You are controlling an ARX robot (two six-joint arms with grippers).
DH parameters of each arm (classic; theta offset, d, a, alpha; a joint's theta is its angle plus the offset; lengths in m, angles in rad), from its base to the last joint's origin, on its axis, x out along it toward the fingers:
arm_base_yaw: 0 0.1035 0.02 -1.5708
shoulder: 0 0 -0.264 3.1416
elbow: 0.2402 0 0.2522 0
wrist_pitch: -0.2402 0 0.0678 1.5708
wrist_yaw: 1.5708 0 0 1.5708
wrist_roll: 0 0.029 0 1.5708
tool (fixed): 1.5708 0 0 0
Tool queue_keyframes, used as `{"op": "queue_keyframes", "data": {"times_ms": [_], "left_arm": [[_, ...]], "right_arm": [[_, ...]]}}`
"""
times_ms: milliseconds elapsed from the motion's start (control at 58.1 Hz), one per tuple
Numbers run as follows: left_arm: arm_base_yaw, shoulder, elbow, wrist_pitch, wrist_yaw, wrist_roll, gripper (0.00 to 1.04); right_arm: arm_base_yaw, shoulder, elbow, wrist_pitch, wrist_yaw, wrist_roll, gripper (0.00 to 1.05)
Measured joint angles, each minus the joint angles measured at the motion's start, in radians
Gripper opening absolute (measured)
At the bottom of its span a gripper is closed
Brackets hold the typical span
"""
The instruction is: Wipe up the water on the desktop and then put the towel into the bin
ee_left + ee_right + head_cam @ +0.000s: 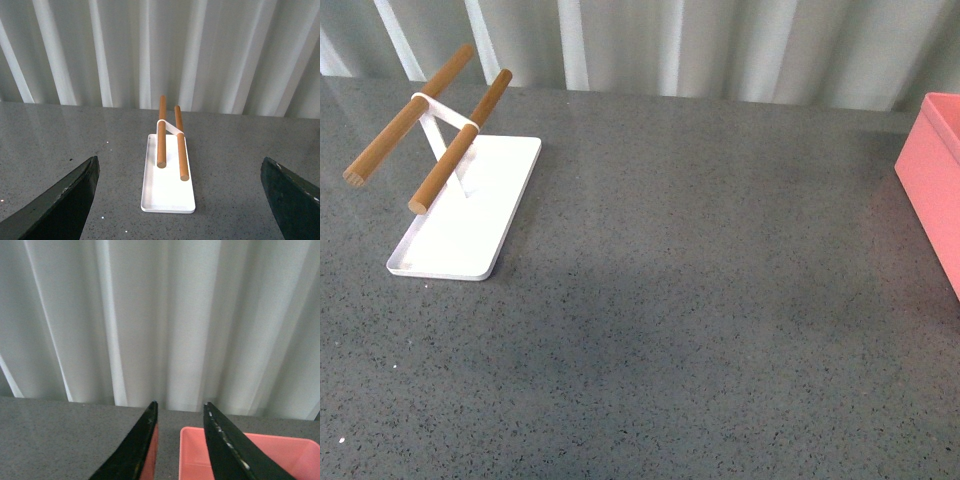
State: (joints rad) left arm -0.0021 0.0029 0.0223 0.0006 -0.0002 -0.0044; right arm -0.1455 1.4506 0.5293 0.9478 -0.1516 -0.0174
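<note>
Claws: left [180, 200] gaping, right [180, 440] narrowly parted—both empty; one bin [935, 185].

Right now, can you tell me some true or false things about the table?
1. The white tray sits on the desktop. True.
2. A blue towel hangs on the two wooden rods. False: the rods are bare, and no towel shows in any view.
3. The left pincer is wide open. True.
4. The bin is green. False: it is salmon-pink.
5. The right pincer holds something. False: nothing is between its fingers.
</note>
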Motion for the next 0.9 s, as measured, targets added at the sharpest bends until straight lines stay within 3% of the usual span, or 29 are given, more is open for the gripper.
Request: {"op": "queue_keyframes", "data": {"times_ms": [103,688,740,895], "left_arm": [[0.0,0.0,0.0,0.0,0.0,0.0,0.98],[0.0,0.0,0.0,0.0,0.0,0.0,0.98],[0.0,0.0,0.0,0.0,0.0,0.0,0.98],[0.0,0.0,0.0,0.0,0.0,0.0,0.98]], "right_arm": [[0.019,-0.063,-0.113,0.014,0.024,-0.002,0.03],[0.143,-0.468,-0.423,-0.085,0.144,0.0,0.03],[0.143,-0.471,-0.456,-0.037,0.144,0.0,0.03],[0.143,-0.6,-0.494,-0.144,0.147,0.0,0.03]]}}
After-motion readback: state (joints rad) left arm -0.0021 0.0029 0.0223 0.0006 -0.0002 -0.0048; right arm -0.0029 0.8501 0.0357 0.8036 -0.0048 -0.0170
